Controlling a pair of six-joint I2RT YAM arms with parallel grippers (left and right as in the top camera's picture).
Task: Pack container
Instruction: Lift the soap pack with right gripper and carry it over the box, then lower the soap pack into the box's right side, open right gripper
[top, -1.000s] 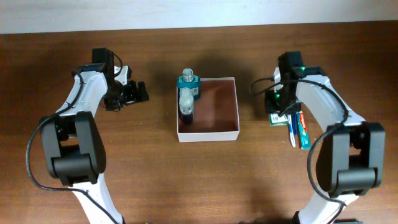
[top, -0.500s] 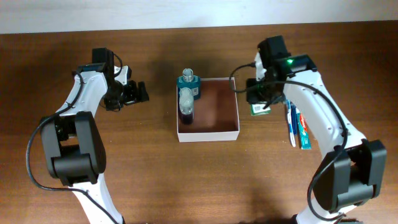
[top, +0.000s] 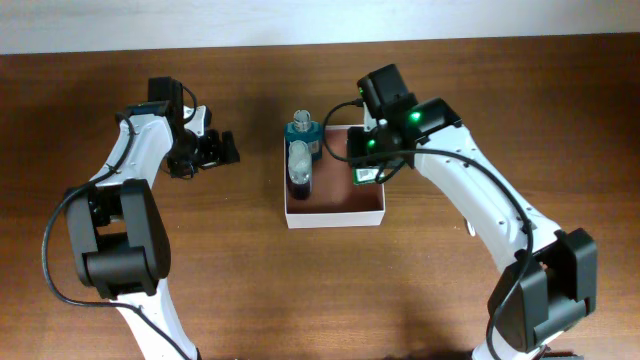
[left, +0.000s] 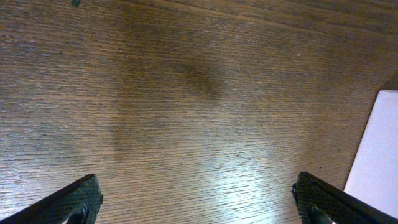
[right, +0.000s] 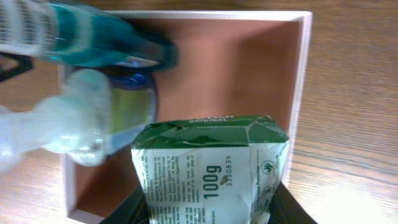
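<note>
- The container (top: 335, 216) is sitting open side up on the bench (top: 250, 280), just above the middle of the overhead frame.
- A teal bottle (top: 302, 133) and a clear-capped bottle (top: 298, 165) are resting at its left edge.
- The right hand (top: 369, 168) is clamping a green packet (right: 211, 168), holding it over the container's right side.
- The left hand (left: 202, 208) is hovering over the bench at upper left, its fingers spread wide and gripping nothing.
</note>
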